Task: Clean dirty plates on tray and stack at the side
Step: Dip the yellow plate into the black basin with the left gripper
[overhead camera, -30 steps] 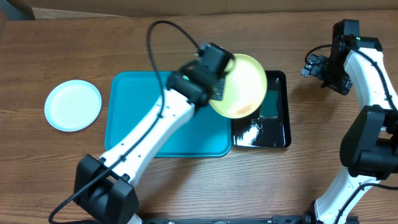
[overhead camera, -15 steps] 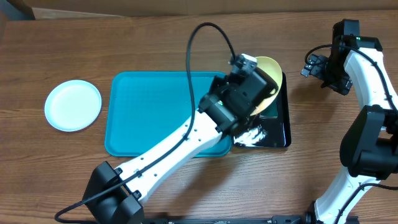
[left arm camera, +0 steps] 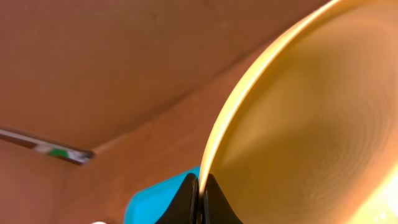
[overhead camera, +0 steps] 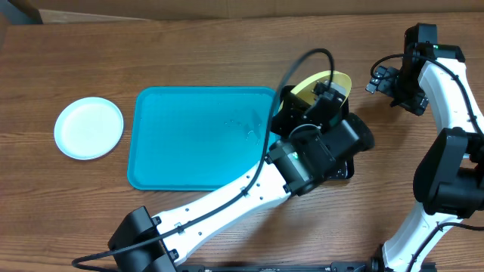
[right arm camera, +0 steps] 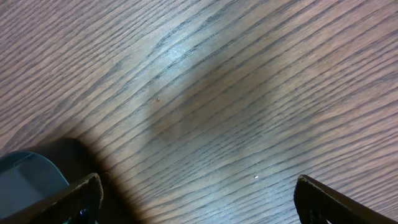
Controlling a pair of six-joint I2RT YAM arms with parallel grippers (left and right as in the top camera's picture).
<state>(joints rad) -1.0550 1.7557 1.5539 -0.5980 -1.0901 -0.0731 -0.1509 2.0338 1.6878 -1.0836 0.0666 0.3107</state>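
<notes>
My left gripper is shut on the rim of the yellow-green plate, which it holds tilted on edge. In the overhead view this plate shows as a thin yellow arc above the black tray, mostly hidden by my left gripper and arm. The turquoise tray holds no plates; some wet specks lie near its right edge. One white-looking plate with a pale cyan rim lies on the table left of the tray. My right gripper is open and empty above bare wood at the far right.
The glossy black tray sits against the turquoise tray's right edge, largely covered by my left arm. The right arm stands along the right table edge. A cardboard box edge is at the back left.
My left arm has swung further right and turned the yellow-green plate more on edge over the black tray. The right arm has not moved.
</notes>
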